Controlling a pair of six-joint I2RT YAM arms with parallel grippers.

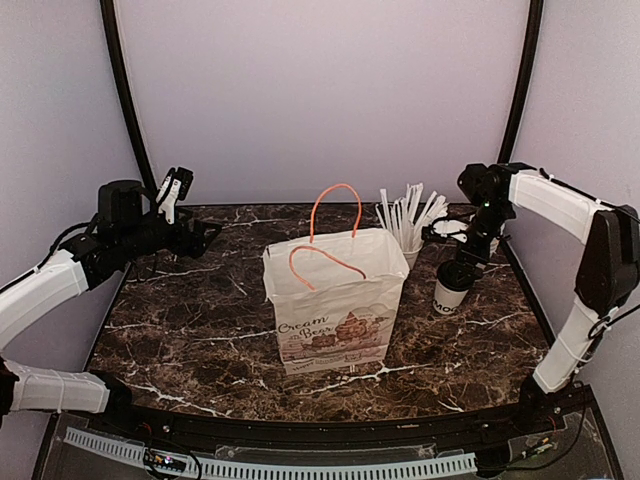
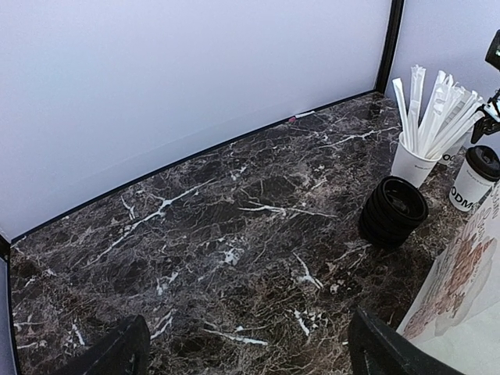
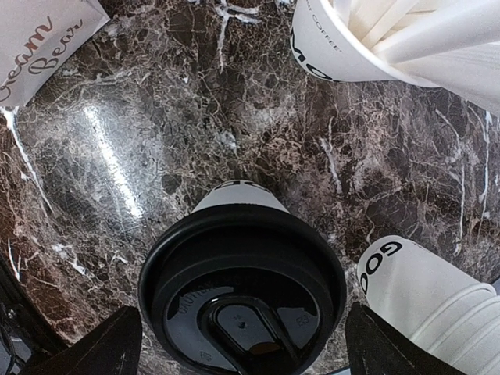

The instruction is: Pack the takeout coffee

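Right gripper [image 1: 468, 250] wide open, holding nothing, poised right over the takeout coffee [image 3: 242, 289]; cup stands on the counter [image 1: 200, 330] just right of the paper bag [image 1: 335, 305]; I'd drop straight down, centred, and close on the paper wall below the lid, not on the dome; stack of lidless cups [image 3: 426, 289] sits close, mind that finger; left gripper [image 2: 250, 361] wide open, empty, well off to the left; fingertips cropped in both wrist views; bag's inside can't be seen.
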